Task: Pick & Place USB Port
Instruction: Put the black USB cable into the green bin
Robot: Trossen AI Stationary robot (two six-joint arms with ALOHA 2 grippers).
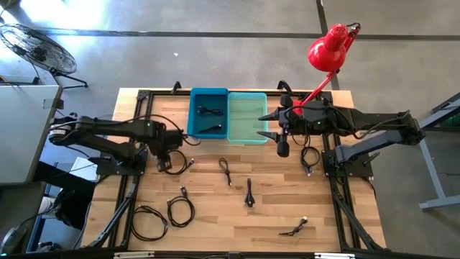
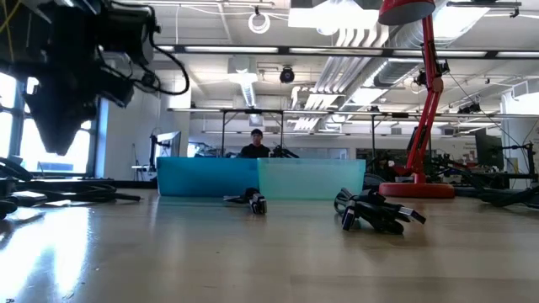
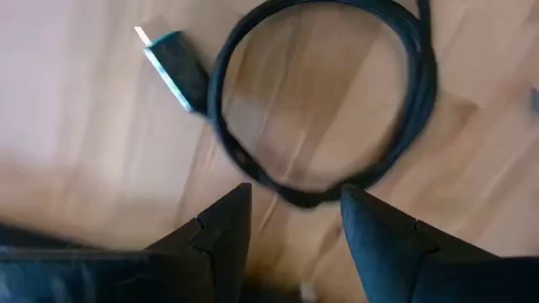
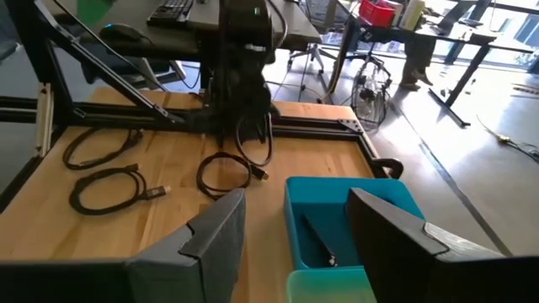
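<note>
A black USB cable point(image 3: 320, 101) lies coiled in a loop on the wooden table, its plug point(image 3: 173, 67) pointing away from the loop. My left gripper point(image 3: 295, 204) hangs over it, open, fingers pointing down on either side of the loop's near arc; in the high view it point(image 1: 167, 158) is left of the blue bin point(image 1: 208, 111). My right gripper point(image 4: 295, 220) waits open above the light teal bin point(image 1: 248, 119), at that bin's right side point(image 1: 266, 126). The blue bin holds black cables point(image 1: 210, 111).
Several more black cables lie on the table: one point(image 1: 226, 171), another point(image 1: 249, 194), coils point(image 1: 180, 211) near the left front, one point(image 1: 296, 230) near the front. A red desk lamp point(image 1: 327, 50) stands at the far right. A person point(image 2: 255, 145) sits beyond the bins.
</note>
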